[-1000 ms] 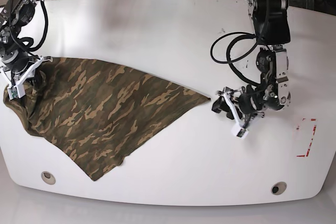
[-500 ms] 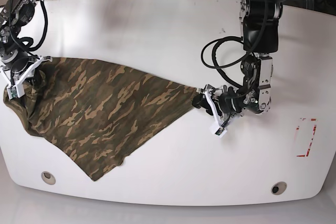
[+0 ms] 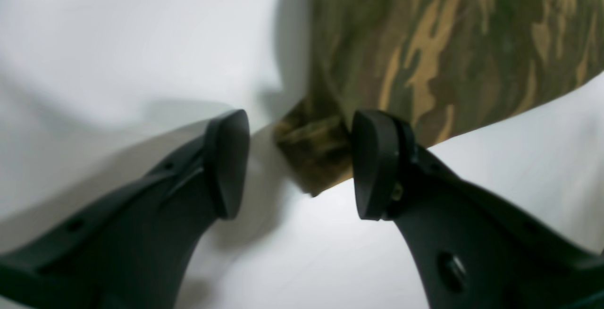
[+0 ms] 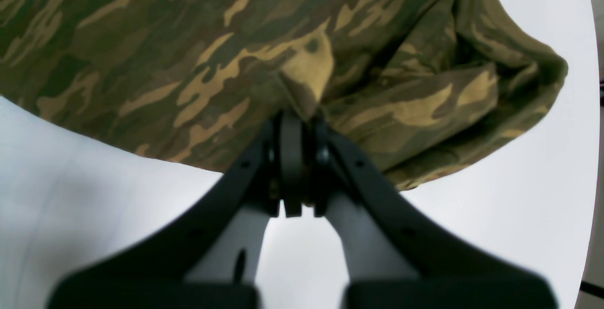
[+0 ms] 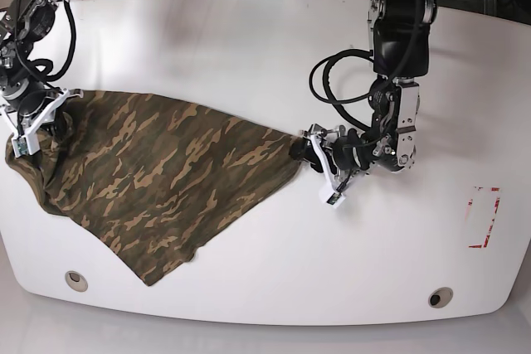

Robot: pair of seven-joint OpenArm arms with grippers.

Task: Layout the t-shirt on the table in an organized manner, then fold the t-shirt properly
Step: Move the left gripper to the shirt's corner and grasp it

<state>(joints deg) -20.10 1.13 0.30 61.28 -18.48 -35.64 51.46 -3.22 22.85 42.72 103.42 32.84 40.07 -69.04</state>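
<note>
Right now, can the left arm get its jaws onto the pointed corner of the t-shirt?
Probably yes. The left gripper stands open with the t-shirt corner between its jaws, flat on the table, and nothing blocks it.

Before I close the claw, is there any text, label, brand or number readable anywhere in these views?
None readable.
The t-shirt: camouflage print only, no lettering.
The table: a red-and-white tape mark, no characters visible.
The left claw and right claw: plain black, unmarked.
</note>
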